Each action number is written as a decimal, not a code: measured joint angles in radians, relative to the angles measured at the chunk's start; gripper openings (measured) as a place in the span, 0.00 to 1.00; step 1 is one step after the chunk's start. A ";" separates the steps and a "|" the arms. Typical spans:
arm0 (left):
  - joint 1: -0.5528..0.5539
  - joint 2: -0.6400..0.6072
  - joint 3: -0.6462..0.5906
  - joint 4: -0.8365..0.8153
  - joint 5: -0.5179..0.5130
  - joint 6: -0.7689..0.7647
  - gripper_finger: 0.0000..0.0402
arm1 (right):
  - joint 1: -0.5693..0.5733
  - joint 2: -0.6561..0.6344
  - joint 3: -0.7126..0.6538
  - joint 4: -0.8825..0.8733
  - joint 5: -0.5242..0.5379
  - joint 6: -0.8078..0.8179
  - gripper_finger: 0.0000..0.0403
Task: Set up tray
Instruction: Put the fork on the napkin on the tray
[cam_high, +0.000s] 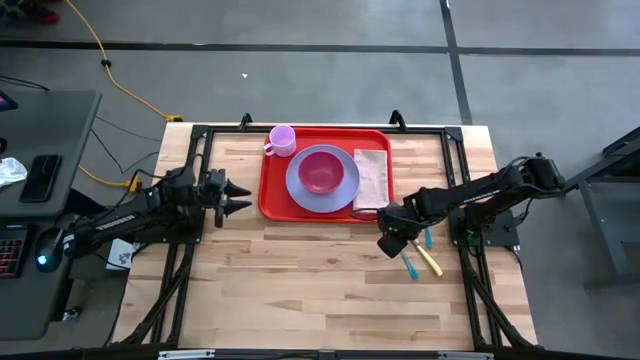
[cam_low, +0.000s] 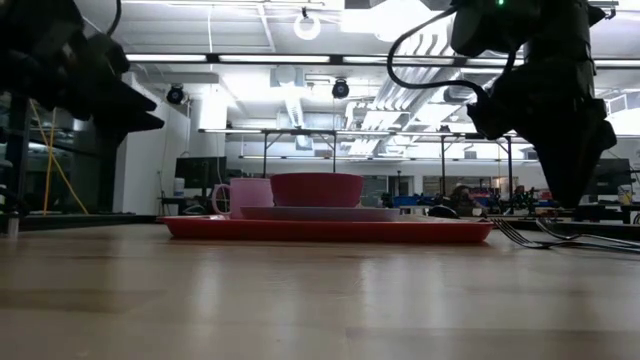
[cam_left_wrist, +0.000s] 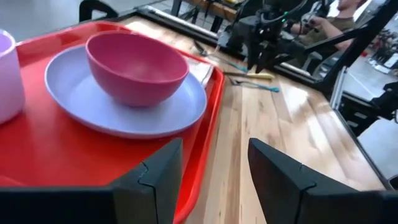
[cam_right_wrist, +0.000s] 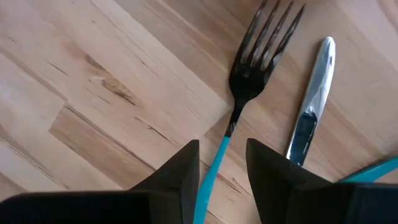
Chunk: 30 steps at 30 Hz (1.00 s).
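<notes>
The red tray (cam_high: 272, 190) lies flat at the table's far middle. On it stand a lavender plate (cam_high: 298, 190) with a pink bowl (cam_high: 320, 172) in it, a pink cup (cam_high: 282, 140) and a pale napkin (cam_high: 372, 175). Right of the tray, a teal-handled fork (cam_right_wrist: 252, 74) and a knife (cam_right_wrist: 309, 106) lie flat on the wood. My right gripper (cam_right_wrist: 221, 144) hangs open above them, pointing down, its fingers to either side of the fork's handle and clear of it in the low view. My left gripper (cam_high: 244, 197) stands open, level, just left of the tray.
A second teal handle (cam_right_wrist: 373, 169) lies beside the knife. Black frame rails (cam_high: 200, 150) run along the table's edges. A side desk with a keyboard and mouse (cam_high: 40, 180) stands off the left edge. Bare wood (cam_high: 300, 290) spans the near half.
</notes>
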<state>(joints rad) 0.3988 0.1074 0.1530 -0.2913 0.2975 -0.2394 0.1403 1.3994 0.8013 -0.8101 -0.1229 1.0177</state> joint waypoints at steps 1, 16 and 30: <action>0.000 0.000 0.000 -0.006 -0.003 0.000 0.53 | 0.000 0.000 0.000 -0.003 0.001 0.002 0.27; 0.000 0.000 0.000 -0.004 -0.047 0.026 0.53 | 0.020 0.000 -0.103 0.117 -0.052 0.078 0.27; 0.000 0.000 0.000 0.083 -0.084 0.033 0.53 | 0.020 0.006 -0.116 0.139 0.014 0.059 0.27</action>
<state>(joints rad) 0.3988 0.1070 0.1532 -0.2080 0.2140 -0.2060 0.1600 1.4058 0.6849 -0.6711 -0.1093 1.0766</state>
